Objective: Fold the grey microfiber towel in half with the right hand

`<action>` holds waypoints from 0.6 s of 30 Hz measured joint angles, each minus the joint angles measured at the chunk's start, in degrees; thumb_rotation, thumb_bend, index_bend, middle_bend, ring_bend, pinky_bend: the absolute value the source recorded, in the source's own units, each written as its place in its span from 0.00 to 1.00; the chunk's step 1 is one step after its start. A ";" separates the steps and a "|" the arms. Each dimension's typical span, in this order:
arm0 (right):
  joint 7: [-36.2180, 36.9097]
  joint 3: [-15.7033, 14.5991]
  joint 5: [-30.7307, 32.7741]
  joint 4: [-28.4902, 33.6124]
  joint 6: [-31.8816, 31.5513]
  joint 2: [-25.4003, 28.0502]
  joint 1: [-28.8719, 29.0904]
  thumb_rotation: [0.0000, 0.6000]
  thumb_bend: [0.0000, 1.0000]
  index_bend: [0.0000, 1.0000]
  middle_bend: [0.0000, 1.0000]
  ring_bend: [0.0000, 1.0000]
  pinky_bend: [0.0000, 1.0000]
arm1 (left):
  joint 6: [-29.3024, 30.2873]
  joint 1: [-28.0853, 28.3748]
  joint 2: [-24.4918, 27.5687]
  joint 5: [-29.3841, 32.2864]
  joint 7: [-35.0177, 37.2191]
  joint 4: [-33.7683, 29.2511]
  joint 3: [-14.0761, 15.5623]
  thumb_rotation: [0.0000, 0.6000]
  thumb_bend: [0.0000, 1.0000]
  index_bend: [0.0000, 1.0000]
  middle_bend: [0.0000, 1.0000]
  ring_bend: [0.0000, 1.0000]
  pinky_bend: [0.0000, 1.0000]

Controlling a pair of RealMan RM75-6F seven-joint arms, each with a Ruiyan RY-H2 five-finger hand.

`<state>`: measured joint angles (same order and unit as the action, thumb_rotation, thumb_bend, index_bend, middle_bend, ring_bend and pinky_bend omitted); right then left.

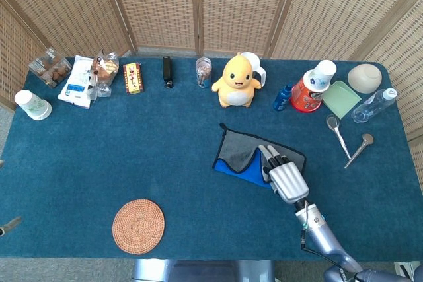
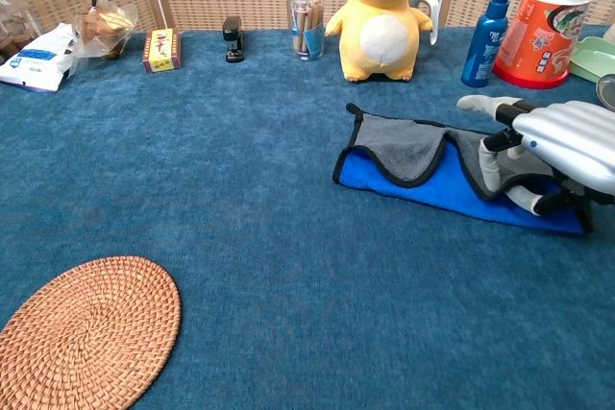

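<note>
**Folding step: right robot hand on the towel's near edge**

The worktop carries a blue pile cover. The grey microfiber towel lies on it right of centre, in front of the yellow plush toy. The towel is part folded: grey flaps lie over its blue face, which shows as a strip along the near edge in the chest view, and the black hem sags between two raised points.

The right robot hand rests on the right portion of the towel. Its fingers curl down onto the grey flap while one stays extended above. The hand appears to be grasping the flap. Whether cloth is pinched or only pressed cannot be confirmed from either view. Of the left robot hand, only the fingertips are in view, at the left edge of the head view.

Procedure for the step in hand, as judged from this state:

1. Confirm the hold on the hem before lifting. Microfiber is limp and tends to slide out of a shallow pinch.
2. Lift only enough to clear the lower layer.
3. Carry the edge across in one low arc towards the opposite hem. Align black border to black border.
4. Lay the edge flat, then release.

Caution: the towel may drag on the pile cover. The blue spray bottle and orange container stand behind the right robot hand; keep the arc clear of them.
</note>
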<state>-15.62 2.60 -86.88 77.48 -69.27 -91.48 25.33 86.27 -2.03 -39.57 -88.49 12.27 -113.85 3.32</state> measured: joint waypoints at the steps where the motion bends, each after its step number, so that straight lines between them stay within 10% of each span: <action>1: 0.53 0.10 0.23 0.03 0.05 0.04 -0.06 1.00 0.52 0.60 0.03 0.00 0.37 | -0.02 0.01 0.01 0.04 0.04 0.00 -0.01 1.00 0.13 0.00 0.00 0.00 0.00; 18: 11.95 3.63 6.42 3.27 2.74 2.32 -0.26 1.00 0.56 0.62 0.04 0.00 0.37 | 0.04 -0.02 0.08 0.16 0.09 -0.03 -0.04 1.00 0.13 0.00 0.00 0.00 0.00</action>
<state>-3.67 6.23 -80.45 80.75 -66.52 -89.16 25.07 86.31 -2.05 -39.49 -88.33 12.35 -113.88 3.27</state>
